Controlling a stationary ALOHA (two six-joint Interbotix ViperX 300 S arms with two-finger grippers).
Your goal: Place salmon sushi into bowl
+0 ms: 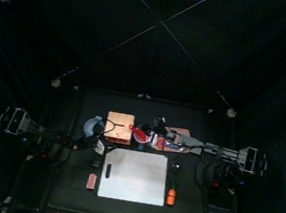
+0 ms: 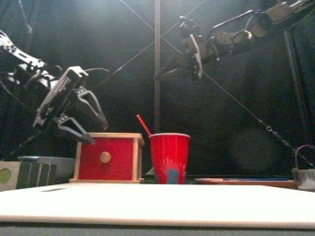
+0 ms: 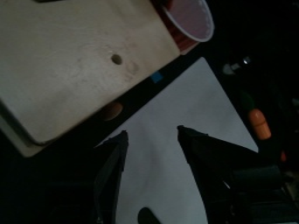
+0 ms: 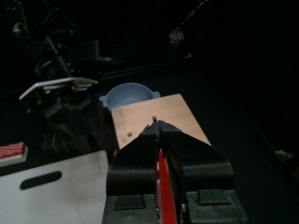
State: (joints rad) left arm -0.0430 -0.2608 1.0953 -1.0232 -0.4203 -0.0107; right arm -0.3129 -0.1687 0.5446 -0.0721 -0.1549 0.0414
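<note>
Counter [image 1: 71, 199]: black and small, crowded in its middle, with an arm coming in from each side.

White board [image 1: 136, 175]: flat on the front half, the biggest item here.

Tan box [image 1: 120, 127]: just behind the board. From the right wrist view it lies between the right arm and the bowl.

Left arm: hangs over the box's left side. Its left gripper [image 3: 152, 133] has its fingers spread wide with nothing between them, over the edge where box meets board.

Right arm: lifted high above the red cup in the front view. Its right gripper [image 4: 159, 131] has its fingers clenched on a narrow red-orange strip.

Bowl [image 4: 128, 92]: pale grey-blue, sitting beyond the box's far corner, close to the left arm.

Red cup [image 2: 169, 159]: upright just beside the box, on its right.

Salmon sushi [image 4: 160, 175]: it lies on the table, left of the white board, and is not yet in the bowl.

Risk: only a sliver shows between the fingers, so the grip looks thin and the piece could slip while it crosses the box. Let go from this height, it might bounce off the rim or land on the box lid. The left arm crowds the bowl, and a reach across could knock it.
</note>
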